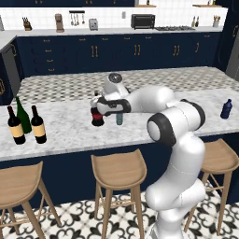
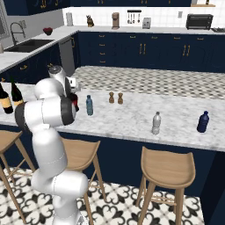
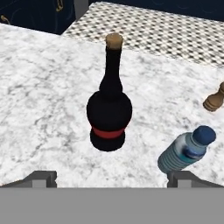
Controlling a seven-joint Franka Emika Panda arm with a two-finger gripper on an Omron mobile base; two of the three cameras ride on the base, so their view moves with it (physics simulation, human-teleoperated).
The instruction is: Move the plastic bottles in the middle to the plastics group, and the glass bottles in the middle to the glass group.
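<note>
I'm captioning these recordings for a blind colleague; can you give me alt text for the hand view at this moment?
A squat, round-bodied dark glass bottle with a red band and tan cork stands upright on the white marble counter, centred ahead of the open pincer. A small pale-blue translucent plastic bottle with a blue cap stands to its right, with a brown wooden shaker beyond.

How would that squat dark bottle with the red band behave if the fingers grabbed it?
The squat bottle looks like rigid glass, so probably heavy for its size and breakable. Its round, glossy body may slip between flat fingers. The narrow base under a wide belly suggests it could tip if nudged.
</note>
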